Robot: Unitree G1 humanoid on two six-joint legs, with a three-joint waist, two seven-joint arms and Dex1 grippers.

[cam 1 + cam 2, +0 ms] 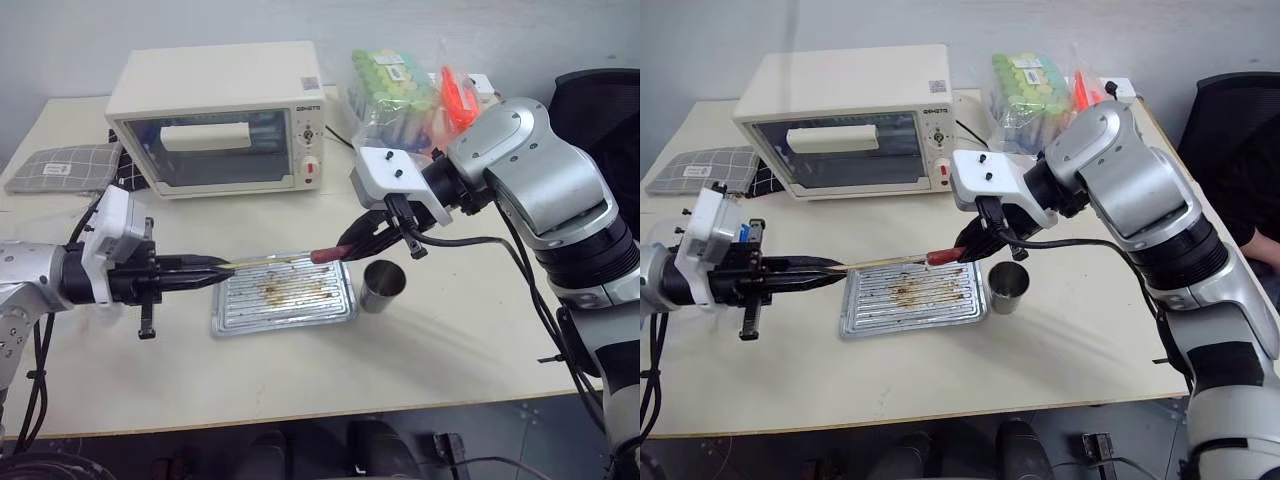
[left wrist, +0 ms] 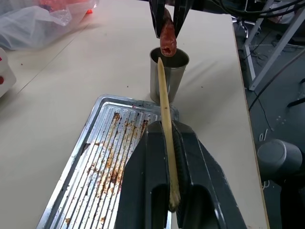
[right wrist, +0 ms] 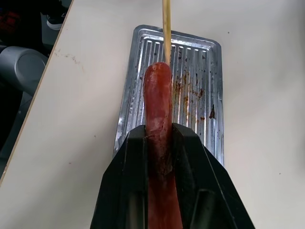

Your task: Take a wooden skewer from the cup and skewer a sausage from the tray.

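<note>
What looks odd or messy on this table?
The tray has brown grease stains along its ribs and holds no food. The sausage hangs in the air, pinched in the right gripper, facing the skewer tip. Nothing is spilled or toppled.

Both arms (image 1: 60,272) (image 1: 540,190) reach inward, fingers (image 2: 143,186) (image 3: 128,181) clamped, tips nearly meeting.

A cream toaster oven (image 1: 215,118) with a glass door stands at the back of the pale desk (image 1: 450,350). A grey checked cloth (image 1: 62,167) lies beside it (toward the desk's left edge). On its other side sits a clear bag of green-capped bottles (image 1: 392,88), with an orange packet (image 1: 458,98) just beside.
</note>
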